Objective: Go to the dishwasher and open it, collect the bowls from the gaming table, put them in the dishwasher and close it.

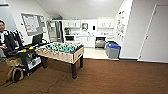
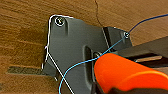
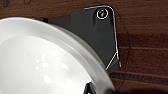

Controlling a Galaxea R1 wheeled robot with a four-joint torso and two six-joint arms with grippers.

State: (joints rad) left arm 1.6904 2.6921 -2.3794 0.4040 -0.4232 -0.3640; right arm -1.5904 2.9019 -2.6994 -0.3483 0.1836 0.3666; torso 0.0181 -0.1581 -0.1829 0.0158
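An orange bowl (image 2: 125,72) shows large and close in the left wrist view, carried over the brown carpet with my left gripper (image 2: 98,86) shut on it. A white bowl (image 3: 42,62) shows just as close in the right wrist view, with my right gripper (image 3: 96,88) shut on its rim. In the head view the gaming table (image 1: 62,51) stands ahead to the left, green field on top. The dishwasher (image 1: 100,42) is far back in the kitchen row, dark inside and apparently open.
A person (image 1: 5,37) sits at the left behind a dark cart (image 1: 27,57) with a monitor. Grey bins with blue lids (image 1: 113,50) stand at the kitchen's right edge. White cabinets (image 1: 85,40) line the back. Brown carpet (image 1: 112,77) spreads ahead.
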